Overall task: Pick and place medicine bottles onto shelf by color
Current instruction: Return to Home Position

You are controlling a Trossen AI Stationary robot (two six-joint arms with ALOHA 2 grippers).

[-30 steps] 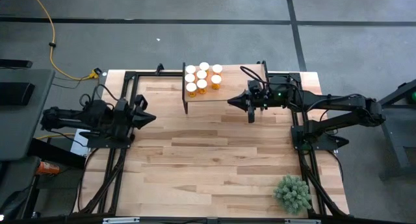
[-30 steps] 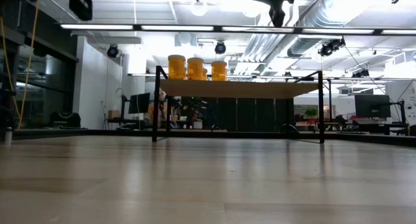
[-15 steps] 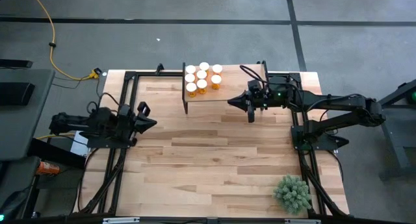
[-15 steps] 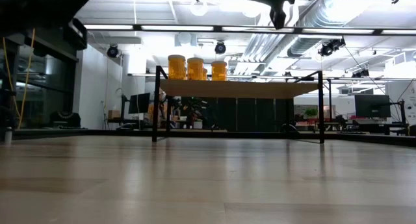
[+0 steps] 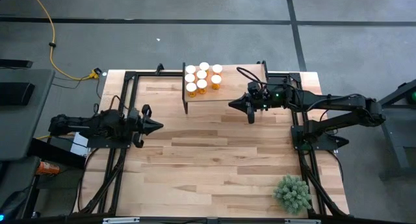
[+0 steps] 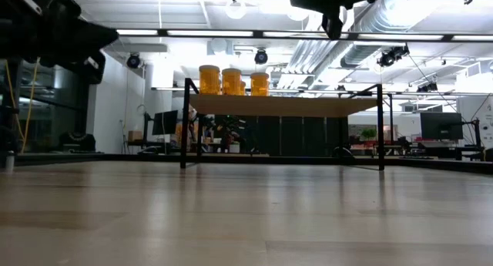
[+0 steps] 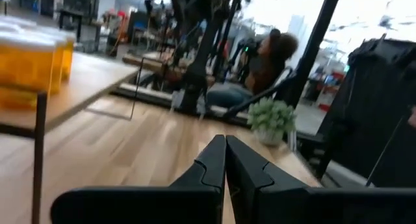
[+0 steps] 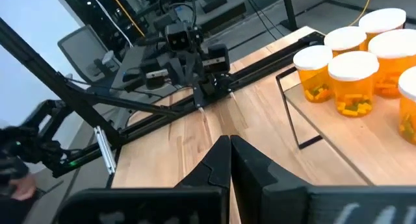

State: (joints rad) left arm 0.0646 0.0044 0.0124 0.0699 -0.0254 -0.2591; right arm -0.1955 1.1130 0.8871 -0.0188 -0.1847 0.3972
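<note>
Every visible bottle (image 5: 202, 78) stands on the shelf (image 5: 237, 89), none on the table (image 5: 214, 160); left gripper (image 5: 158, 126) and right gripper (image 5: 231, 104) are clenched, empty.

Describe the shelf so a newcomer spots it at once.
Start from the wood-plank table. At its top edge in the high view stands the shelf, a small light-wood board on thin black legs. Unlike the tabletop, it is raised and carries orange pill bottles.

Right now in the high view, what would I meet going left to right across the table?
Left gripper → medicine bottles → right gripper → green plant.
</note>
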